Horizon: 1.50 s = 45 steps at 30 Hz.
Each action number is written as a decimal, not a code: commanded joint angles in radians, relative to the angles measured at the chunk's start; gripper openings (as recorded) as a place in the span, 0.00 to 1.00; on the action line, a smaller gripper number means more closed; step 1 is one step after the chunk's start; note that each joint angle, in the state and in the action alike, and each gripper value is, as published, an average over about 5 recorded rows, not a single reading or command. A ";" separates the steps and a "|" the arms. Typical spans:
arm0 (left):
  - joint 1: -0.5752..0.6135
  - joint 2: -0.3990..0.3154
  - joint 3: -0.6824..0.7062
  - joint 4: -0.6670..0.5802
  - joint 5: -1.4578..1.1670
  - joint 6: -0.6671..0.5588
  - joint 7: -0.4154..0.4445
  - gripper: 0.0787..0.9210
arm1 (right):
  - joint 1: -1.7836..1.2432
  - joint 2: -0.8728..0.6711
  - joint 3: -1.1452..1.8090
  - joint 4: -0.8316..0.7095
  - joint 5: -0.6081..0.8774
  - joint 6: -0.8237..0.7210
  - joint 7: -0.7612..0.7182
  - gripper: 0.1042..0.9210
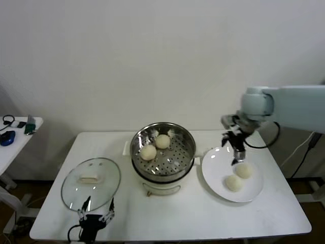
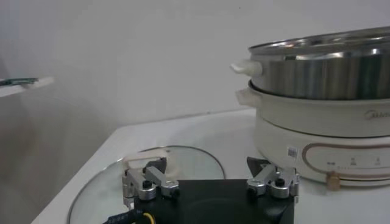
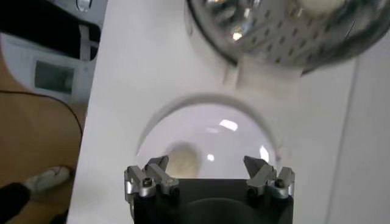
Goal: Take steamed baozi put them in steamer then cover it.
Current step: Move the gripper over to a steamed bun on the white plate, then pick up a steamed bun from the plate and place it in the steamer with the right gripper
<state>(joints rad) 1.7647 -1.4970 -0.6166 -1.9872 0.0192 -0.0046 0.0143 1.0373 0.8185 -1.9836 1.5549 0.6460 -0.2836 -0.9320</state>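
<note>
Landmark = steamer [image 1: 163, 152]: round shiny stainless basket w/ perforated bottom, on a cream-white cooker base [image 2: 323, 143] w/ side handles, mid-table.

Inside the steamer: 2 steamed baozi, smooth round cream-white dough, one [image 1: 148, 152] toward the basket's left side, the other [image 1: 162, 141] just behind it, nearly touching.

Right of the steamer, just beside it: flat white round plate [image 1: 216, 175], glossy, w/ 2 more buns, [image 1: 244, 170] and [image 1: 233, 183], side by side, touching or nearly so.

Right gripper [image 1: 236, 152] hangs over the plate's far edge, on the steamer's right, above the buns, fingers spread wide, nothing between them. Wrist view: dark body, metal fingertips [image 3: 149, 179] apart, one bun [image 3: 181, 159] on the plate below.

Left of the steamer: cover [image 1: 91, 183], round clear glass, metal rim, cream-white bar handle [image 1: 88, 179] at centre, lying flat on the white table [image 1: 203, 218].

Left gripper [image 1: 94, 217] sits low at the table's near edge, just in front of the cover, left of the steamer; fingers spread, empty.
</note>
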 commanded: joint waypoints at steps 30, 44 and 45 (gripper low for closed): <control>0.011 -0.020 -0.002 0.023 0.014 -0.011 -0.004 0.88 | -0.736 -0.168 0.500 -0.223 -0.339 -0.058 0.161 0.87; 0.011 -0.026 0.003 0.017 0.025 -0.005 -0.007 0.88 | -0.489 -0.141 0.354 -0.161 -0.360 0.017 0.088 0.66; 0.011 -0.026 0.003 0.016 0.026 -0.005 -0.007 0.88 | -0.421 -0.128 0.314 -0.154 -0.356 0.037 0.073 0.66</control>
<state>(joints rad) 1.7748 -1.5207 -0.6137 -1.9685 0.0418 -0.0112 0.0077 0.4071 0.6660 -1.5500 1.3744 0.2966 -0.3074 -0.8093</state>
